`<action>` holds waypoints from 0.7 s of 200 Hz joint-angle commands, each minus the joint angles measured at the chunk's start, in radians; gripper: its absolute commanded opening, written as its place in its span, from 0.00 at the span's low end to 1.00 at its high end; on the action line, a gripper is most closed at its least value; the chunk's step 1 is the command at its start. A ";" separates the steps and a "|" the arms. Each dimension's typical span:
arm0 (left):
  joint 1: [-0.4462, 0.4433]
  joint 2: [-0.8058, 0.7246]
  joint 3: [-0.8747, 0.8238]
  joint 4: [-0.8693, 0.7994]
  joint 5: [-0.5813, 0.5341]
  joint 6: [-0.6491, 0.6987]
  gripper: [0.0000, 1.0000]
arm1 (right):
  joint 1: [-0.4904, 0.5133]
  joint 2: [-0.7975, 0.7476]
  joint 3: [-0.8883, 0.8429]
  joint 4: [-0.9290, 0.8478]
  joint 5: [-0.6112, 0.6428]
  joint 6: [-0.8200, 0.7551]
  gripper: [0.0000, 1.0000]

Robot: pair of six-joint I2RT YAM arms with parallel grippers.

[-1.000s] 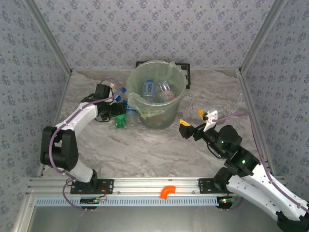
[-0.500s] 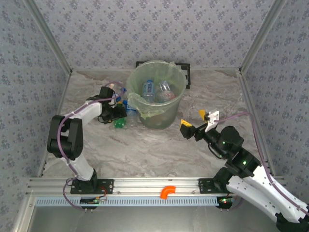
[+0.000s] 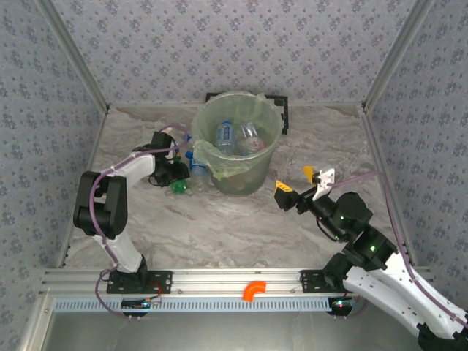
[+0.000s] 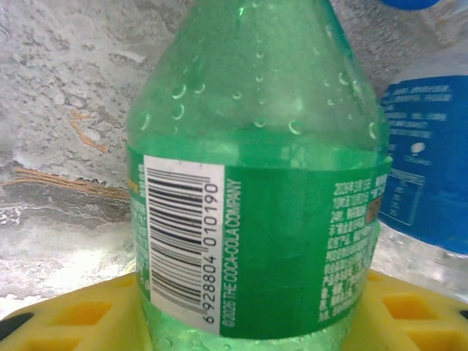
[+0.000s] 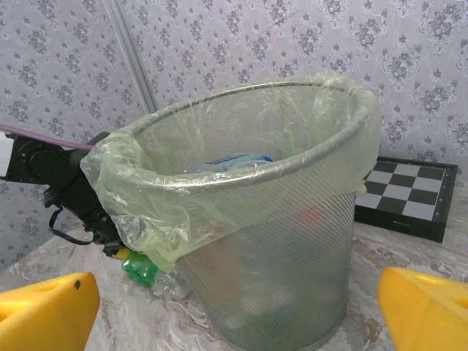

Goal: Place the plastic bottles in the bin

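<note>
- The left hand (image 3: 174, 181) reaches in at about 8 o'clock from the bin, its yellow fingers (image 4: 62, 318) closed against both sides of a green bottle (image 4: 256, 183). The grip sits at the label, with the barcode facing the wrist camera.
- The green bottle is low on the marbled table (image 3: 241, 230), close to the foot of the bin. Droplets bead inside its clear green shoulder.
- A blue-labelled bottle (image 4: 428, 168) stands just beside the green one, at its 3 o'clock in the left wrist view. It lies between the green bottle and the bin wall.
- The bin (image 3: 238, 172), a round mesh basket, stands at the far middle of the table. A pale green liner (image 5: 146, 212) is folded over its rim.
- Two bottles (image 3: 225, 134) lie inside the bin, one with a blue label and one clear beside it at its 3 o'clock.
- A black-framed chessboard (image 5: 406, 194) lies flat on the table behind the bin, at about 1 o'clock from it.
- The right hand (image 3: 296, 184) hovers at about 4 o'clock from the bin, well apart from it. Its yellow fingers are spread wide and hold nothing, and its camera looks straight at the bin's side.
</note>
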State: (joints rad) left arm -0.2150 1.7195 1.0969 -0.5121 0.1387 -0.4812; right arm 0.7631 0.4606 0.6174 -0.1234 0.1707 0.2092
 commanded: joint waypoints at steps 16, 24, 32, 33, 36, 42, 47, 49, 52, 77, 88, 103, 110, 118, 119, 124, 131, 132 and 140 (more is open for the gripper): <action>0.003 -0.138 -0.006 -0.018 0.013 -0.019 0.57 | -0.006 -0.016 0.013 0.002 0.020 -0.007 0.99; 0.002 -0.164 -0.009 -0.025 0.016 -0.023 0.57 | -0.007 -0.017 0.016 -0.002 0.021 -0.007 0.99; 0.000 -0.190 -0.008 -0.036 0.020 -0.023 0.57 | -0.006 -0.018 0.018 -0.004 0.024 -0.005 0.99; 0.000 -0.194 -0.009 -0.036 0.020 -0.023 0.57 | -0.006 -0.018 0.019 -0.005 0.024 -0.005 0.99; 0.000 -0.206 -0.010 -0.039 0.021 -0.025 0.57 | -0.006 -0.020 0.019 -0.005 0.025 -0.005 0.99; -0.001 -0.227 -0.008 -0.047 0.021 -0.026 0.57 | -0.006 -0.020 0.021 -0.007 0.026 -0.004 0.99; -0.002 -0.244 -0.006 -0.053 0.022 -0.029 0.57 | -0.006 -0.020 0.022 -0.008 0.028 -0.004 0.99; -0.003 -0.251 -0.005 -0.057 0.023 -0.029 0.57 | -0.005 -0.022 0.025 -0.010 0.030 -0.004 0.99; -0.003 -0.261 -0.003 -0.061 0.025 -0.028 0.57 | -0.007 -0.021 0.025 -0.011 0.031 -0.004 1.00; -0.013 -0.353 0.030 -0.104 0.033 -0.038 0.56 | -0.007 -0.022 0.034 -0.019 0.043 -0.001 0.99; -0.022 -0.391 0.059 -0.131 0.033 -0.045 0.57 | -0.006 -0.022 0.037 -0.019 0.047 0.001 0.99; -0.040 -0.438 0.115 -0.161 0.007 -0.046 0.57 | -0.007 -0.022 0.040 -0.020 0.049 0.004 0.99; -0.050 -0.456 0.143 -0.193 -0.006 -0.046 0.57 | -0.006 -0.022 0.040 -0.019 0.049 0.005 1.00; -0.064 -0.472 0.176 -0.210 -0.021 -0.049 0.57 | -0.005 -0.023 0.042 -0.018 0.049 0.005 0.99; -0.066 -0.475 0.180 -0.211 -0.024 -0.049 0.57 | -0.005 -0.023 0.042 -0.018 0.049 0.006 0.99; -0.075 -0.482 0.200 -0.220 -0.034 -0.052 0.57 | -0.006 -0.022 0.044 -0.018 0.048 0.007 0.99; -0.090 -0.493 0.227 -0.226 -0.049 -0.056 0.57 | -0.006 -0.022 0.045 -0.015 0.047 0.008 0.99; -0.092 -0.493 0.231 -0.228 -0.052 -0.057 0.57 | -0.006 -0.022 0.045 -0.016 0.048 0.008 0.99; -0.115 -0.501 0.263 -0.231 -0.070 -0.062 0.57 | -0.006 -0.021 0.046 -0.017 0.047 0.010 0.99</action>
State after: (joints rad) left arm -0.2852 1.2701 1.2530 -0.6857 0.1226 -0.5224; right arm 0.7631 0.4511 0.6254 -0.1421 0.1978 0.2100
